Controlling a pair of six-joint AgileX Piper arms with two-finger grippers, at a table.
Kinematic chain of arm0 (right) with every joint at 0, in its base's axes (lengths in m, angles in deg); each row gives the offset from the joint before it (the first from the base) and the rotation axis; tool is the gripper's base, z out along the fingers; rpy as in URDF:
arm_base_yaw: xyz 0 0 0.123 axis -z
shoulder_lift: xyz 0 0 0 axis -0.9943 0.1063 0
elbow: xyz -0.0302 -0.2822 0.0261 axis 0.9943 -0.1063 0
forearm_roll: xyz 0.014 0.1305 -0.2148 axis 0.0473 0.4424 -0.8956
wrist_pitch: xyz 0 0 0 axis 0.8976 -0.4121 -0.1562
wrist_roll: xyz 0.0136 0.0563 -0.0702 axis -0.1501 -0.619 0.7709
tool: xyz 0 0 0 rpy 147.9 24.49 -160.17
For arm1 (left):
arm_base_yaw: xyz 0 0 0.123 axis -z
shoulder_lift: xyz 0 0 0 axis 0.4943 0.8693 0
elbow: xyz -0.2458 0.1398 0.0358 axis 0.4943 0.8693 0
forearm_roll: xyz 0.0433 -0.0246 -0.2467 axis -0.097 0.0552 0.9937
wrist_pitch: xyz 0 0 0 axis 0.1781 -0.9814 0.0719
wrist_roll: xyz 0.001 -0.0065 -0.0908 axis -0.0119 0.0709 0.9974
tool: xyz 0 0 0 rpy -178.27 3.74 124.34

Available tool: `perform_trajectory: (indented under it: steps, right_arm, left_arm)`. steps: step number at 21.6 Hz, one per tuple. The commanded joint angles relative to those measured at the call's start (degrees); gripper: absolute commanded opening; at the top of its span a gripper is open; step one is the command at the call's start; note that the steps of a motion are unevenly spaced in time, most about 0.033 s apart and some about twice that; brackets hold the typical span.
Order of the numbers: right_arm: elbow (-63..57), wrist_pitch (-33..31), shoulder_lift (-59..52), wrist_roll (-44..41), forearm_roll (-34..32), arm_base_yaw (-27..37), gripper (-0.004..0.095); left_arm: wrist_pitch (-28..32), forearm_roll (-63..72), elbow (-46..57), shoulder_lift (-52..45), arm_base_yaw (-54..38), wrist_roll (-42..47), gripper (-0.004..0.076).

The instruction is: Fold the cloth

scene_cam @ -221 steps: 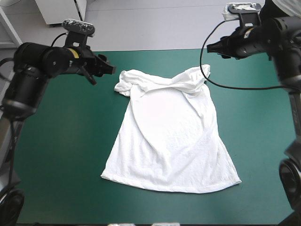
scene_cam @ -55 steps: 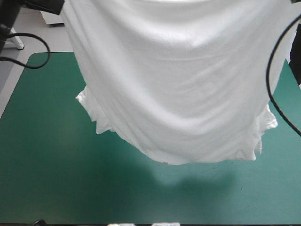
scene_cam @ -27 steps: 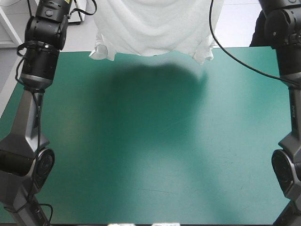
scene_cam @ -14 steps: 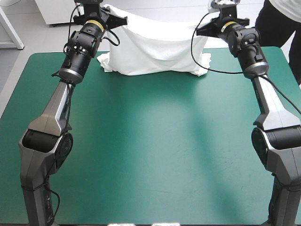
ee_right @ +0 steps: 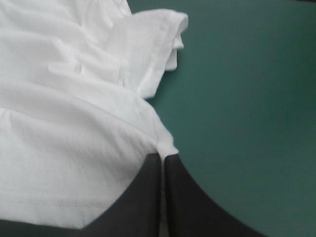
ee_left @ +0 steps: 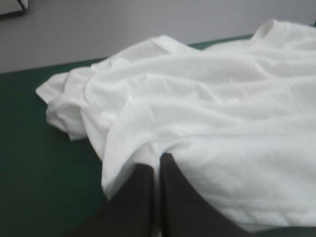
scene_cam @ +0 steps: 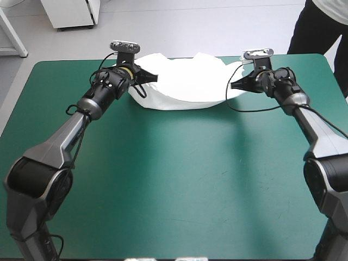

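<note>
White T-shirt (scene_cam: 179, 89) heaped on teal-green cover (scene_cam: 174, 179), pinched by left gripper (ee_left: 159, 165), right gripper (ee_right: 162, 159)

**Teal-green desk, one white T-shirt along its far side**

The desk (scene_cam: 174, 185) has a teal-green cover (scene_cam: 244, 212) with rounded far corners and a few faint marks on its surface. One thing lies on it, the T-shirt (scene_cam: 179, 89). It is white and bunched into a wide, rumpled band across the middle of the far side, reaching up to the far edge. Its near edge runs in a shallow curve bowing toward the near side, with a thin shadow beneath. The left sleeve (ee_left: 64, 106) lies crumpled on the cover at one end. The right sleeve (ee_right: 160, 39), doubled over, rests at the other. Plain cover shows along both side margins and across the wide near stretch.
</note>
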Motion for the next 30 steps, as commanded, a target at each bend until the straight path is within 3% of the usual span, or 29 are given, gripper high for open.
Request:
perform_trajectory:
  steps: [1, 7, 11, 15, 23, 30]
  right_arm:
    - [-9.1, 4.9, -10.7, 0.4, 1.0, 0.4, -0.0013]
    - [-31.0, 6.3, -26.2, 0.1, 4.3, -0.3, -0.0013]
    - [-42.7, 2.3, -36.7, -0.5, 6.3, -3.1, -0.0011]
    - [-47.8, -3.6, -41.6, -1.0, 8.6, -4.8, -0.0011]
    - [-58.3, -8.3, -52.6, -8.5, 9.0, -8.2, -0.0009]
    - [-59.5, -17.5, -54.6, -8.2, 9.9, -8.2, 0.0013]
  left_arm:
    - [3.9, 0.2, 8.2, -10.2, 0.9, 0.1, -0.001]
    - [3.2, 1.2, 31.4, -24.6, 2.9, 1.9, -0.001]
    - [-3.0, 5.1, 45.0, -33.5, 7.1, 1.6, -0.001]
    - [-10.0, 8.2, 49.8, -39.1, 10.7, 1.6, -0.001]
    - [-14.0, 16.4, 60.1, -49.2, 15.0, 1.9, -0.001]
    - [-22.1, 18.7, 60.3, -50.0, 14.9, 1.9, 0.0]
